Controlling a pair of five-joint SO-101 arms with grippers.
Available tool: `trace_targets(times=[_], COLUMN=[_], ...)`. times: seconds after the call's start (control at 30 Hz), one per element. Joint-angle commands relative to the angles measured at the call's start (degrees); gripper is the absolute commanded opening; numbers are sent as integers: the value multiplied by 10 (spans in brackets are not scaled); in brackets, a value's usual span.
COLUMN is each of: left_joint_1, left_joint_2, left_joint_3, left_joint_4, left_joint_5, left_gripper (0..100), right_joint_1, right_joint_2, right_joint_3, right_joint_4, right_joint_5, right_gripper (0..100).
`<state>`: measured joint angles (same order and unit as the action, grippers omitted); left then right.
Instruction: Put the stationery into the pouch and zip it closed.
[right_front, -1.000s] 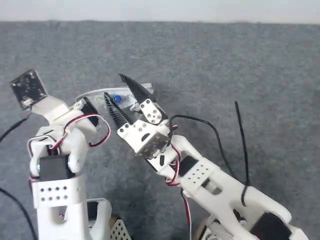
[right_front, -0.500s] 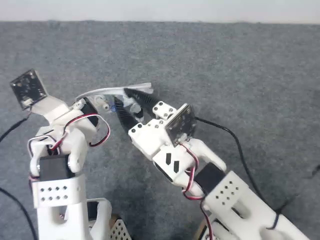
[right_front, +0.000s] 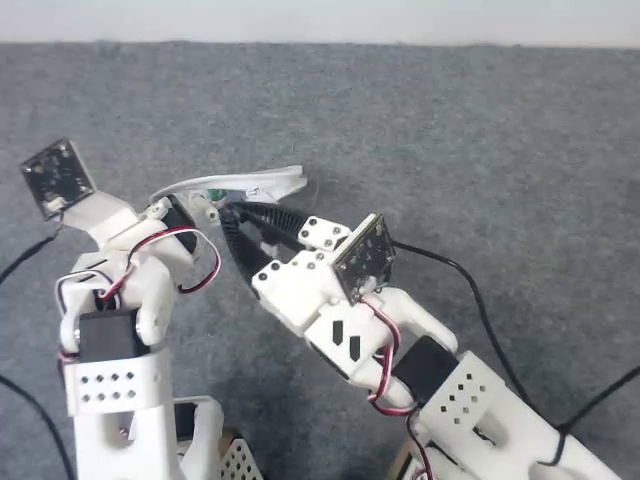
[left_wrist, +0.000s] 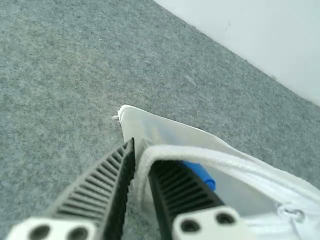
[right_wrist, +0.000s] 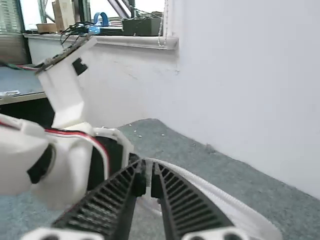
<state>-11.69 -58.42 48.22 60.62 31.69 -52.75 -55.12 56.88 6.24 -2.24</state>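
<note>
The pouch (right_front: 255, 183) is held up above the grey surface (right_front: 450, 130). It is white and see-through, with its opening turned toward the two arms.

In the left wrist view the pouch's (left_wrist: 165, 132) thick white rim runs straight between the left gripper's (left_wrist: 141, 157) black ribbed fingers (left_wrist: 107, 182). One finger is outside the pouch wall and the other is inside the opening. They are drawn in to a narrow gap and pinch that rim. A blue item (left_wrist: 200, 176) lies inside the pouch, just past the inner finger.

The right gripper (right_front: 230, 214) comes at the pouch from the open side, with its tips at the rim close to the left gripper. In the right wrist view the right gripper's (right_wrist: 148, 167) fingers (right_wrist: 112, 200) are brought almost together, leaving only a thin slit between them. The pouch's (right_wrist: 210, 192) white rim curves away from their tips. Whether they pinch any part of the rim cannot be told.
</note>
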Motion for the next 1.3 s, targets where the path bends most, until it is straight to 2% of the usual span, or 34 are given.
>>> trace_targets(times=[0.0, 0.27, 0.33, 0.43, 0.6, 0.97, 1.13, 1.27], left_joint_1=[2, 2, 3, 9, 10, 10, 10, 10], left_joint_2=[-2, -2, -2, -2, -2, -2, -2, -2], left_joint_3=[-9, -9, -8, -6, -6, -6, -6, -6], left_joint_4=[-17, -17, -18, -24, -23, -23, -23, -24], left_joint_5=[7, 7, 7, 6, 6, 6, 6, 6], left_gripper=[10, 10, 10, 10, 10, 10, 10, 10], right_joint_1=[-7, -7, -4, 6, 39, 137, 154, 153], right_joint_2=[45, 167, 182, 204, 267, 446, 456, 466], right_joint_3=[-48, -112, -142, -215, -325, -499, -565, -563], right_joint_4=[-3, 9, 57, 183, 331, 465, 575, 601], right_joint_5=[-6, -6, -6, -8, -71, -74, -18, -2], right_gripper=[6, 6, 6, 6, 6, 6, 6, 6])
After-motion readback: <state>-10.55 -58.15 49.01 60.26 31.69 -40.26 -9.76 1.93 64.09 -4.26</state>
